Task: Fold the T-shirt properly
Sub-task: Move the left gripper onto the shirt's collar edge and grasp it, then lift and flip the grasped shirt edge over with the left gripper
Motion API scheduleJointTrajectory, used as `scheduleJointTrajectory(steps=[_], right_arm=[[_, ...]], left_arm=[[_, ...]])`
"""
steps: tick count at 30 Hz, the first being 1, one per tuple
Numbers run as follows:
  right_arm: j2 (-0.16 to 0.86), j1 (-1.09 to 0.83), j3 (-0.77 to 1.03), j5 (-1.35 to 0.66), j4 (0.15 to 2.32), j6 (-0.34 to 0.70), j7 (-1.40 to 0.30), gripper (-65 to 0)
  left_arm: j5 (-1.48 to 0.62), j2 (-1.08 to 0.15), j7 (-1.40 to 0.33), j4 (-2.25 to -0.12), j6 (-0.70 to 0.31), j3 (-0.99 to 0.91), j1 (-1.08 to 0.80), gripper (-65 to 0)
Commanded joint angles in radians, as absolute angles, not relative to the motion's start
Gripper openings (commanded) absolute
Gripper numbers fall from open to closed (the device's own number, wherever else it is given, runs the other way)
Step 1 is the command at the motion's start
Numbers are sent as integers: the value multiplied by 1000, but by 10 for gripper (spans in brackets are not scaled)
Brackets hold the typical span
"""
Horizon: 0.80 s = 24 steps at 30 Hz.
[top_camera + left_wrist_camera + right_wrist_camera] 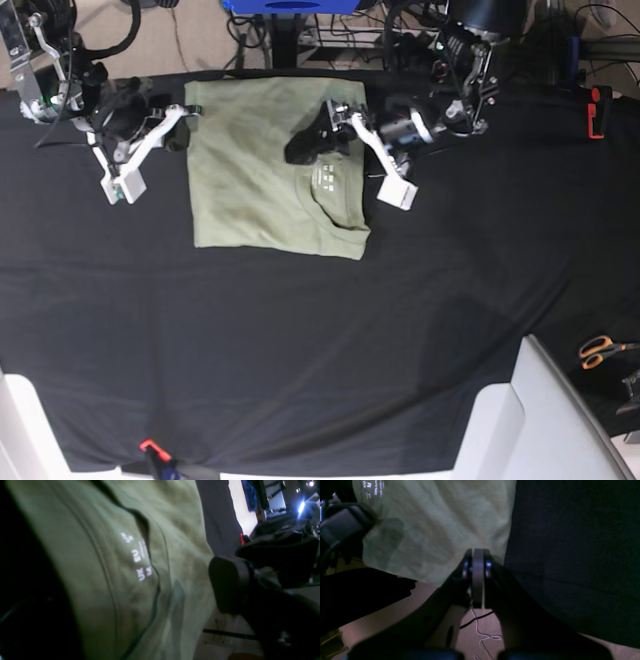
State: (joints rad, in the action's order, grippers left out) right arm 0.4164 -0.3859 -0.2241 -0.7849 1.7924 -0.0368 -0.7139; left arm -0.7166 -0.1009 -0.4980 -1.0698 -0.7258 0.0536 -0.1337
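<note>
From overhead the light falls even and bright on the T-shirt [265, 170], with only soft shadows beneath my arms, and the black cloth [300, 340] around it swallows detail. My left wrist view is dim and smeared: the printed label [137, 556] on the shirt glows overexposed, my finger [230, 585] right of it is a dark blur, and a blue-white lamp [301, 506] flares far beyond. My right wrist view is murky, its lower foreground out of focus.

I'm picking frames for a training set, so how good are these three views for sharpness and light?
Left wrist: dim, T-shirt soft, its white label smeared, lamp glare top right. Right wrist: dark, the right gripper blurred up close. Base: evenly lit and sharpest, though the black cloth swallows detail.
</note>
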Motion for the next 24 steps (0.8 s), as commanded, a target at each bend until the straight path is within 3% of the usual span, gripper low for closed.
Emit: scheduleJointTrajectory(steps=[1, 6, 14, 24], right_arm=[[429, -383, -214, -792, 1808, -31, -699, -650], [420, -412, -102, -792, 1808, -30, -699, -650], [421, -430, -36, -792, 1791, -27, -700, -650], [404, -430, -39, -794, 1779, -27, -700, -650]], left_arm=[[-674, -101, -558, -1044, -698, 59, -140, -153], [-674, -107, -562, -983, -698, 59, -107, -642], [-641, -196, -702, -1035, -698, 93, -4, -650], [-130, -234, -820, -1156, -611, 516, 245, -650]])
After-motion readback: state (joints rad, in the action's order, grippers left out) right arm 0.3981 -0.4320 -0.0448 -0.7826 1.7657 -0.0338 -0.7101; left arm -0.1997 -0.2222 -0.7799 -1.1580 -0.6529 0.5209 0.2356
